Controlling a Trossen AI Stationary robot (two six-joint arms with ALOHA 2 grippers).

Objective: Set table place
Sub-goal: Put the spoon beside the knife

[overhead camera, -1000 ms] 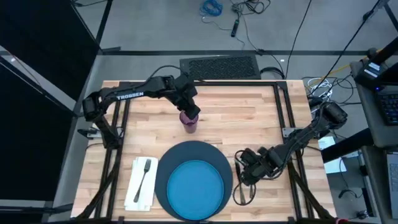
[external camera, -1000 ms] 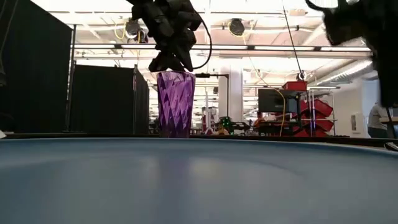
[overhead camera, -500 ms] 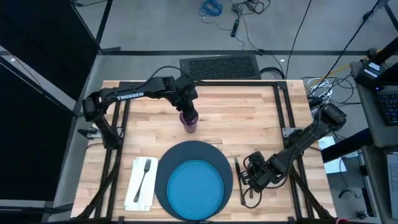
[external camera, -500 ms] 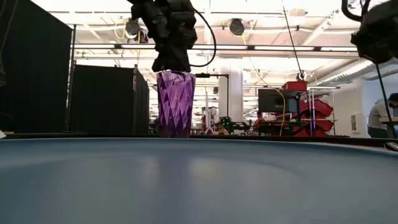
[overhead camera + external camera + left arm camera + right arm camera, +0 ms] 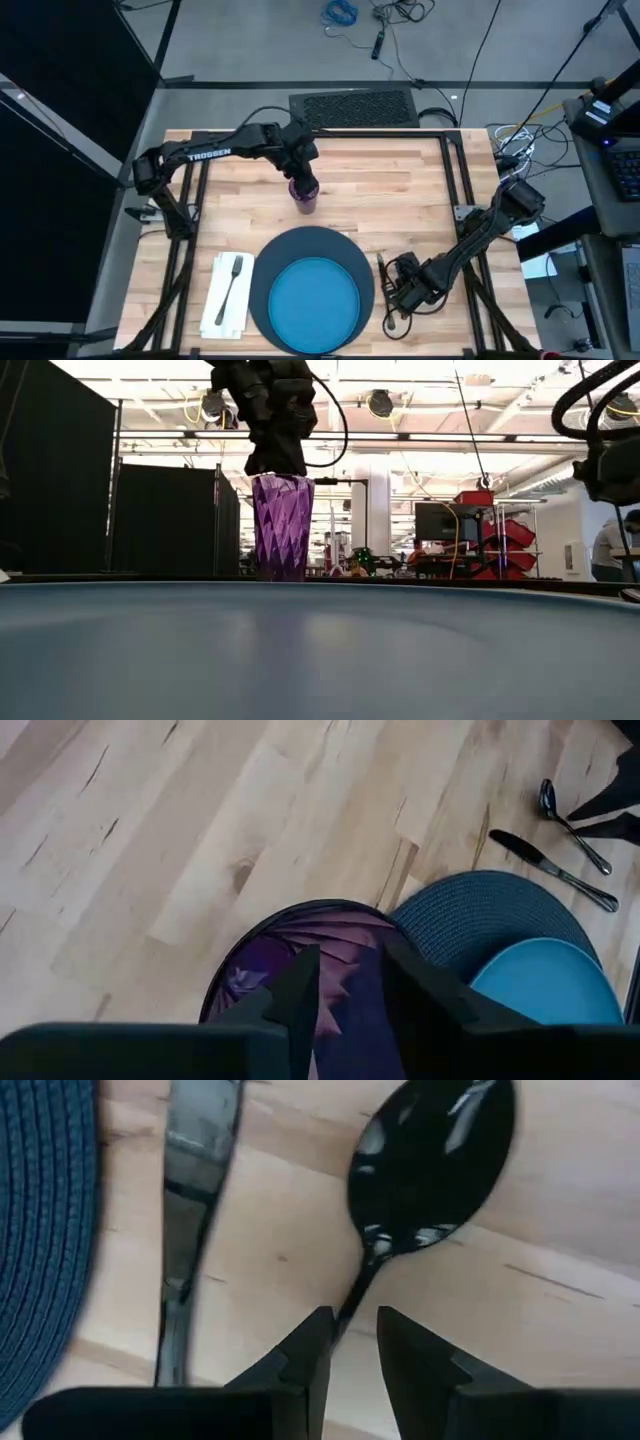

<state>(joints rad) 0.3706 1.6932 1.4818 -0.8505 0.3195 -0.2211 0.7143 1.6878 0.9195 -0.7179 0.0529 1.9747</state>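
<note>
Showing one cup (image 5: 304, 195), one fork (image 5: 232, 281), one knife (image 5: 188, 1230), one spoon (image 5: 425, 1160).

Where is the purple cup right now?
In the high view the purple cup stands on the table, just behind the dark mat, with the left gripper at its rim.

The counter (image 5: 400, 190) is pale wood planks with a black frame round the edge. Sitting right on it: a big dark navy round mat (image 5: 315, 245) up against the near edge around the middle, a white napkin (image 5: 222, 300) just beside it toward the near-left corner, a knife (image 5: 190, 1220) and spoon (image 5: 430, 1160) side by side on the mat's other side, and a purple cup (image 5: 304, 197) standing upright mid-counter, beyond the mat.
</note>
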